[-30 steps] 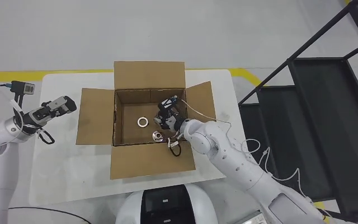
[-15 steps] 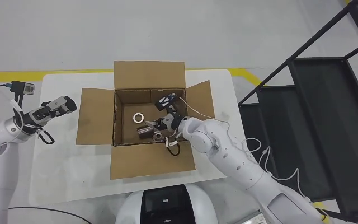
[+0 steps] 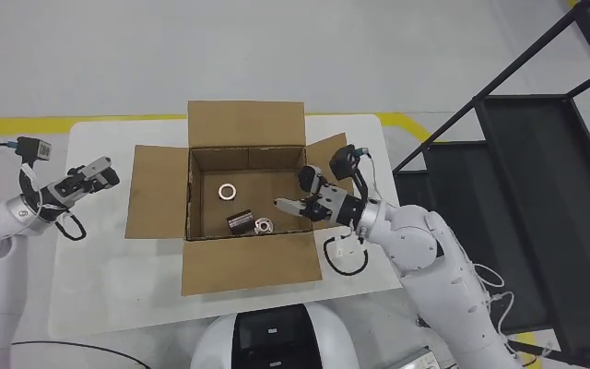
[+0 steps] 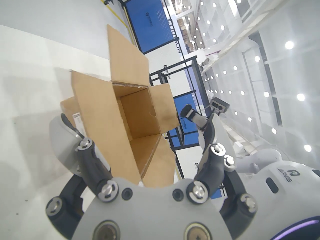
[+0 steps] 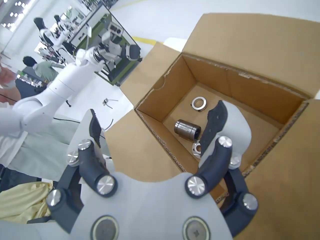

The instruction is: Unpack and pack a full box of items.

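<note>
The box (image 3: 157,191) stands open on the tabletop (image 3: 101,277), all four flaps folded out. On its floor lie a ring (image 3: 228,192), a dark cylinder (image 3: 241,220) and, just beside it, a small flanged part (image 3: 264,224). My right claw (image 3: 295,191) hangs released and empty over the box's right half, above the parts. My left claw (image 3: 103,172) is spread too, holding nothing, beside the left flap over the tabletop.
</note>
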`<move>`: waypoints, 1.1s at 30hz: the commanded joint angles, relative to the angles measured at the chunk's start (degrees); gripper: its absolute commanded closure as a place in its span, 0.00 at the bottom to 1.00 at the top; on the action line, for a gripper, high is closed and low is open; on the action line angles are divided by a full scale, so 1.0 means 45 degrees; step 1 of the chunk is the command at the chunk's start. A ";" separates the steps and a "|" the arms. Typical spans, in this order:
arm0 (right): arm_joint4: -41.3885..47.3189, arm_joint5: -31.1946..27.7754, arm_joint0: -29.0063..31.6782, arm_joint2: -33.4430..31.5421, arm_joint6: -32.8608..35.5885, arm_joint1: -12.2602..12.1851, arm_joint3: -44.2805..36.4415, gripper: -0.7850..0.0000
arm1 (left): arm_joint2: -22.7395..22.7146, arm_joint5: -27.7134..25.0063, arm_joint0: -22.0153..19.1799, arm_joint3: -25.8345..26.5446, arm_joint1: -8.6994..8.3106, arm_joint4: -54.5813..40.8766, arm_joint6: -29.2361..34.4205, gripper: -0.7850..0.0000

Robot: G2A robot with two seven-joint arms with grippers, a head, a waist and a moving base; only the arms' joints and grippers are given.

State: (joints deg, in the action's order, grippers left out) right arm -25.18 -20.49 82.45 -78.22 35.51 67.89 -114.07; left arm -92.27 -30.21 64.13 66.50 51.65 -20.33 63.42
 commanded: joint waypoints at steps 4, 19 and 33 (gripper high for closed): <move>0.1027 0.0351 0.0960 -0.1731 -0.0821 -0.0121 -0.0243 0.00 | 0.0525 0.0159 -0.0561 -0.1037 0.0065 0.0488 -0.0398 0.00; 0.2597 0.2545 0.2372 -0.2232 -0.1241 -0.0103 0.1534 0.00 | 0.2710 -0.0378 -0.1958 -0.2740 0.0606 -0.1080 0.1048 0.00; 0.3717 0.0485 0.1716 -0.0030 -0.1444 0.0091 0.1184 0.00 | 0.2561 -0.0452 -0.0480 0.2114 0.0053 -0.1855 0.1916 0.00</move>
State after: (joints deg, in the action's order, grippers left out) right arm -8.19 -18.65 90.93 -79.44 29.08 68.20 -108.91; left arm -81.14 -32.44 61.77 75.07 51.99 -28.57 71.86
